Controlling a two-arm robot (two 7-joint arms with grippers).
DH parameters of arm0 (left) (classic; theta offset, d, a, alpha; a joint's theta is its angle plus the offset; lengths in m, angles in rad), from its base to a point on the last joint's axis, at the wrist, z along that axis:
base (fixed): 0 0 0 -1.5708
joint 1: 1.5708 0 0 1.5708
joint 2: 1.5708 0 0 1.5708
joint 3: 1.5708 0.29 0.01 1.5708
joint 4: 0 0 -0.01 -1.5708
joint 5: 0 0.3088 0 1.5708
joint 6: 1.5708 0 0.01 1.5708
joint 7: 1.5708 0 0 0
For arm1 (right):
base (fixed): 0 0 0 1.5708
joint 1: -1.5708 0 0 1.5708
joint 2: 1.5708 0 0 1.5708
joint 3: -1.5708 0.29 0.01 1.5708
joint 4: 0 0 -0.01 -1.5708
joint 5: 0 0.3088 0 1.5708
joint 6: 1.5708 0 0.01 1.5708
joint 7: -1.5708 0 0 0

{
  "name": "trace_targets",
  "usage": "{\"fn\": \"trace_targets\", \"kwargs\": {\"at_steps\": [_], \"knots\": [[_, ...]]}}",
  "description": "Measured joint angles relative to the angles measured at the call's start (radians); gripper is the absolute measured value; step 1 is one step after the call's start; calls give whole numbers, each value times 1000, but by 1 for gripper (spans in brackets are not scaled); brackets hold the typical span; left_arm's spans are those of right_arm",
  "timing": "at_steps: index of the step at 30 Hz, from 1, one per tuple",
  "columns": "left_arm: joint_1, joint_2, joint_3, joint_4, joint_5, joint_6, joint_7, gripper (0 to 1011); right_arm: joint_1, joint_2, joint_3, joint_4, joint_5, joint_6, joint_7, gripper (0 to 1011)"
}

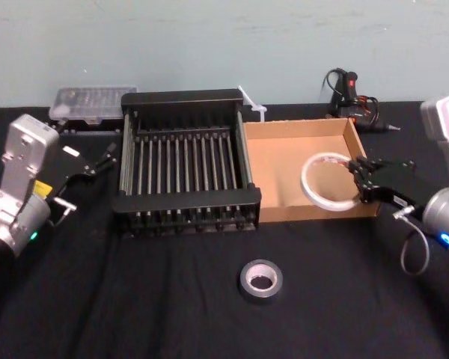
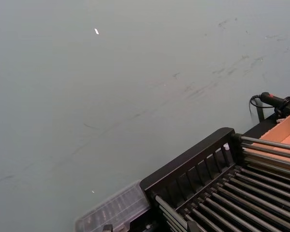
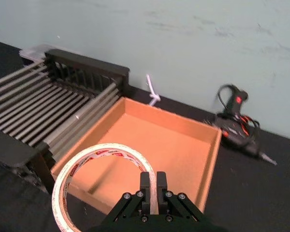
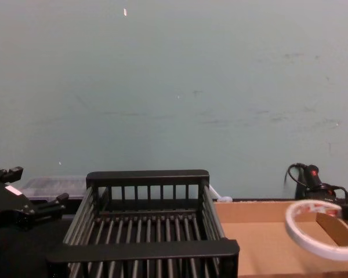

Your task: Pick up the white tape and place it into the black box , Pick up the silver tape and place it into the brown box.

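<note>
While the right gripper (image 1: 359, 179) has its fingers clamped on the thin wall of the white tape (image 1: 325, 157), the roll hangs tilted above the right side of the brown box (image 1: 280, 172), which is the wrong container for it. The plainest risk is a release at this spot: the roll would drop into the cardboard tray rather than the black box (image 1: 187, 200) standing just to its left. Because the pinch takes only one narrow part of the ring, a quick sideways carry could make the roll swing or slip out short of the crate. A low carry might also catch the ring on the crate's thick right rim and knock it free. The silver tape (image 1: 260, 266) lies flat on the black cloth, nearer than both boxes and untouched. The left gripper (image 1: 105, 158) sits parked left of the crate, fingers apart.
</note>
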Motion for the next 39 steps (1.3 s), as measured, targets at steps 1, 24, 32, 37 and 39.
{"fn": "trace_targets", "kwargs": {"at_steps": [1, 24, 32, 37, 39], "knots": [[0, 0, 0, 0, 0, 0, 0, 1001, 6, -2, -5, 1, -2, -2, 3, 85], [0, 0, 0, 0, 0, 0, 0, 1001, 165, -64, -134, 83, -49, -17, 58, 86], [0, 0, 0, 0, 0, 0, 0, 1002, 205, -86, -169, 113, -63, -20, 71, 85], [0, 0, 0, 0, 0, 0, 0, 1001, 234, -103, -194, 137, -75, -20, 78, 86], [0, 0, 0, 0, 0, 0, 0, 1001, 245, -110, -203, 149, -80, -19, 80, 85]]}}
